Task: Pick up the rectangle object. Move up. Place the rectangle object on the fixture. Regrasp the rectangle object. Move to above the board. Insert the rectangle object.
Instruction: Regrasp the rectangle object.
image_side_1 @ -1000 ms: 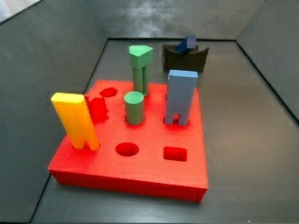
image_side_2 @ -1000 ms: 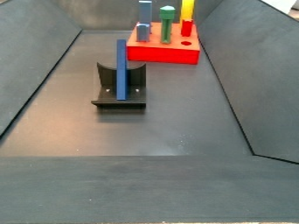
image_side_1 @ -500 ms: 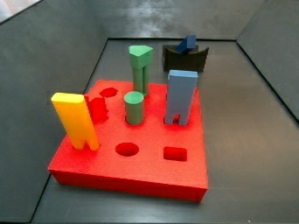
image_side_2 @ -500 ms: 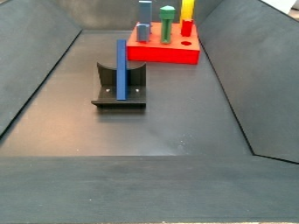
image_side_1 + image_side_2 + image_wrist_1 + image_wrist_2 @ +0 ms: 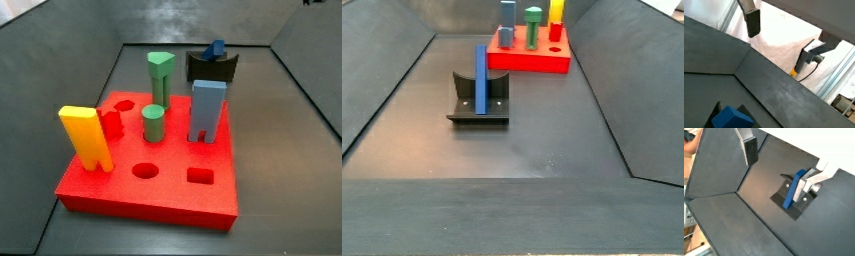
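Slim dark-blue rectangle object [image 5: 480, 78] leaning at a slant across the black fixture [image 5: 480, 107] on the dark floor, its top end also showing above the fixture [image 5: 214, 68] in a side view. Thick red board [image 5: 529, 55] just beyond, near the fixture, with round and square holes open along its near edge [image 5: 171, 174]. Tool [image 5: 784, 163] high above, spread wide, one silver finger [image 5: 748, 144] well apart from the bar [image 5: 795, 188] in a wrist view.

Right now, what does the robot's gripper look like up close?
The gripper fingers show, in both wrist views. One finger is a flat silver plate with a dark rectangular pad; the other is a silvery-white angled piece. A black cable runs from the angled piece; no markings on them are visible. The side views do not show the arm.
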Controlling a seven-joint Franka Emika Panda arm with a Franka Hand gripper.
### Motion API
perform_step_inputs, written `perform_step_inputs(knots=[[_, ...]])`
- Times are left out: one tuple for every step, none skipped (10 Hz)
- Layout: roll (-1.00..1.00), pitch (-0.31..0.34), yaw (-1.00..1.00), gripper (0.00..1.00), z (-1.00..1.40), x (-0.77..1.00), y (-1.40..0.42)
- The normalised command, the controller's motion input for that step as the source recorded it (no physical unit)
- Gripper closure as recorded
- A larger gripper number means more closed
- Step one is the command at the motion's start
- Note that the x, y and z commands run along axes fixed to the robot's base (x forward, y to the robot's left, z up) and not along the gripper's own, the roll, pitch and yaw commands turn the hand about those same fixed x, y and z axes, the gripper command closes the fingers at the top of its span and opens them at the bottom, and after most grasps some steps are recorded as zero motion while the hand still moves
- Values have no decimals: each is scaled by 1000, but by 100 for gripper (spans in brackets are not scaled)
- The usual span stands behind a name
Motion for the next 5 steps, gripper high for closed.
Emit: perform_step_inputs(knots=[[209, 175, 202, 0, -1000, 30, 51], [187, 144, 209, 0, -1000, 30, 50], [163, 78, 216, 0, -1000, 47, 40], [145, 47, 214, 0, -1000, 56, 38], [122, 4, 199, 0, -1000, 70, 35]])
